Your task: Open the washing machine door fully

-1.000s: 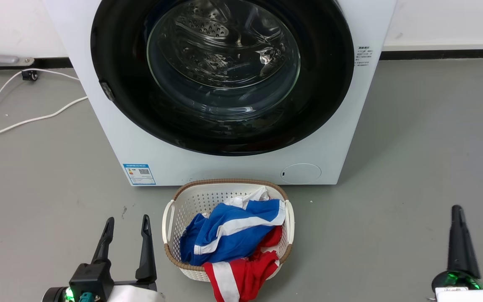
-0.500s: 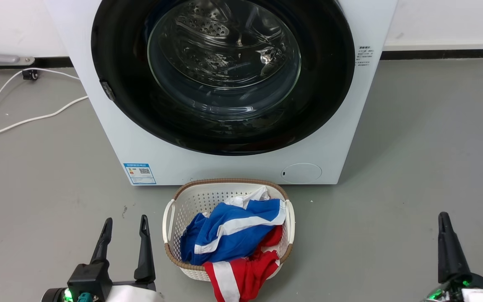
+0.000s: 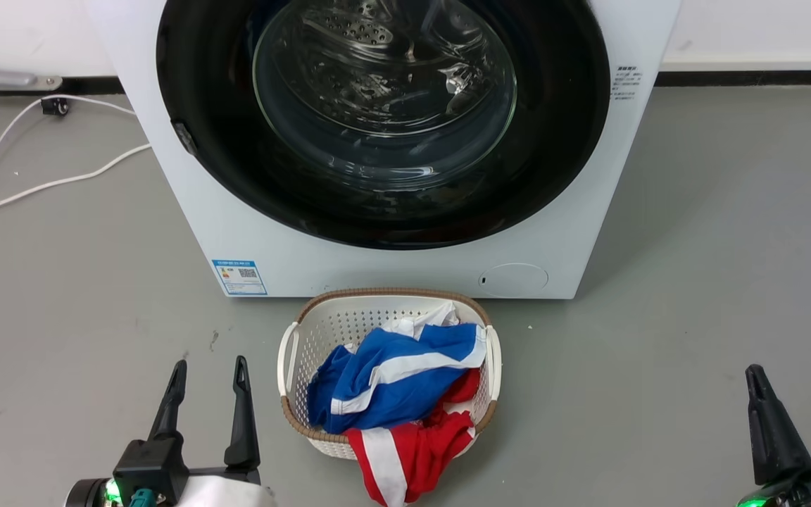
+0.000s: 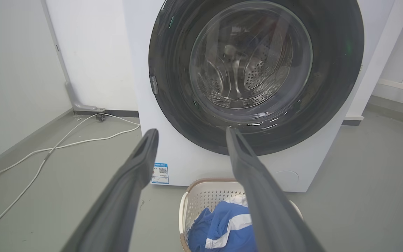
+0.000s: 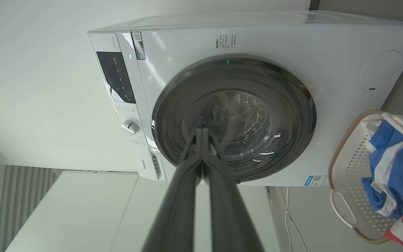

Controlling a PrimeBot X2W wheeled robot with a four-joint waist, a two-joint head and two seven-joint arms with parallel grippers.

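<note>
Head view: the white boxy front-loading washing machine [image 3: 377, 271] stands on the grey floor [image 3: 694, 282], backed by a white wall [image 3: 764, 28]. Its large round door [image 3: 384, 105], a glossy black rim around a bulging clear glass window, lies flush against the machine's front, closed. The perforated steel drum shows through the glass. A small grey tab [image 3: 181, 137] sits on the rim's left edge. Low on the front there is a blue label [image 3: 239, 277] at left and a round cap [image 3: 513, 279] at right.

The left gripper [image 3: 210, 365] is at lower left, over the floor and well apart from the door. Its fingers [image 4: 138, 164] are spread with nothing between them, and in the left wrist view they point at the machine's lower front.

The right gripper [image 5: 202, 132] has its two fingers pressed together at the tips, holding nothing. In the head view it sits at lower right, over the floor, well short of the machine.

A white perforated plastic laundry basket [image 3: 349, 327] with a brown woven rim stands just in front of the machine, between the grippers. It holds a blue-and-white garment [image 3: 391, 380] and a red-and-white garment [image 3: 405, 451], the latter draped over the near rim. A white cable [image 3: 53, 183] lies on the floor left of the machine.
</note>
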